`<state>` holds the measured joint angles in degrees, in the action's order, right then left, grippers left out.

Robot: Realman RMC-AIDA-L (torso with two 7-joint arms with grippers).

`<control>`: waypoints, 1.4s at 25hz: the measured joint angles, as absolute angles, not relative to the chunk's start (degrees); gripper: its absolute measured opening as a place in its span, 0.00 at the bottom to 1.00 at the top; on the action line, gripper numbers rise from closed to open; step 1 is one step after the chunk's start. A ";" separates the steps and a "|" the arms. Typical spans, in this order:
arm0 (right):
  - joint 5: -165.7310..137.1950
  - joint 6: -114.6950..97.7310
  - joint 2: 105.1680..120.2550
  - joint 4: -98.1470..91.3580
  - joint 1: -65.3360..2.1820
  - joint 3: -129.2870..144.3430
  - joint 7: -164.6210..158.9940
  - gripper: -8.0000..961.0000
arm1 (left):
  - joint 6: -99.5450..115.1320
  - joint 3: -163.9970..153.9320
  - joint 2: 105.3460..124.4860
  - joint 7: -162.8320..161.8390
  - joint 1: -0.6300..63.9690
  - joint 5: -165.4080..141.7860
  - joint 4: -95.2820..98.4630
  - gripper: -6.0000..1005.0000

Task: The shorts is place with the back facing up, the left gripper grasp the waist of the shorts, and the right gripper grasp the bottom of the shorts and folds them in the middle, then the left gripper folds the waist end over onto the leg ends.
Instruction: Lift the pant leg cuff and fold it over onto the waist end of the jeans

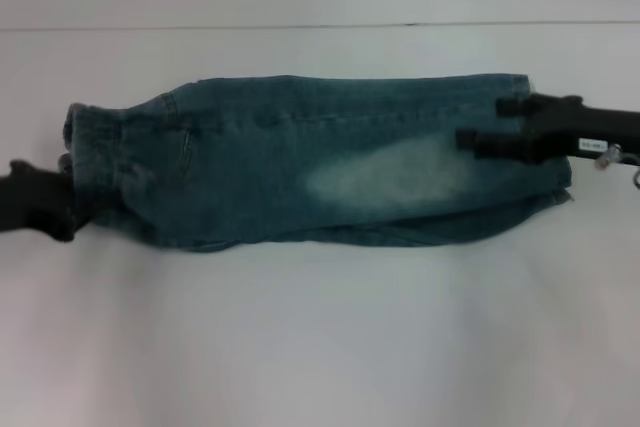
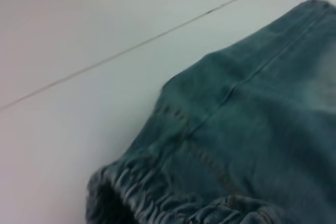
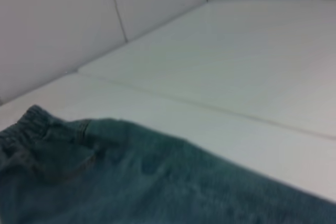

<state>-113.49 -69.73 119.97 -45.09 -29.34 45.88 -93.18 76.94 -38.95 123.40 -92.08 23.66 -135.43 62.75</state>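
A bare robot test space, like a lab. A plain white worktop [image 1: 320, 347] meets a white panelled wall [image 3: 58, 24]. Nothing homely shows.

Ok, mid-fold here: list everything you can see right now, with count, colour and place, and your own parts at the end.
shorts: one, faded blue-green denim, folded lengthwise into a long strip across the middle of the table, pale worn patch toward the right.
waist of the shorts: one gathered band, darker, at the strip's left end.
table: one, white, under everything, with a thin seam line behind the shorts.
left gripper: one, black, at the waist end.
right gripper: one, black with a small white label, two fingers over the leg-end edge.
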 joint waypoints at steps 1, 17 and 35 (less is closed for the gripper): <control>-111.83 -68.69 119.97 -43.48 -29.60 45.88 -91.14 0.97 | 78.30 -39.12 123.27 -93.46 24.22 -136.01 64.00 0.14; -93.58 -44.92 120.85 -11.74 -43.92 45.94 -51.89 0.54 | 93.51 -44.75 118.72 -118.00 42.48 -142.30 72.29 0.10; -89.88 -43.57 121.56 6.87 -56.26 44.71 -32.68 0.01 | 94.28 -54.57 118.71 -131.85 61.87 -142.66 68.72 0.10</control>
<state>-89.88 -43.57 121.56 6.87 -56.26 44.71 -32.68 94.28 -54.57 118.71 -131.85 61.87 -142.66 68.72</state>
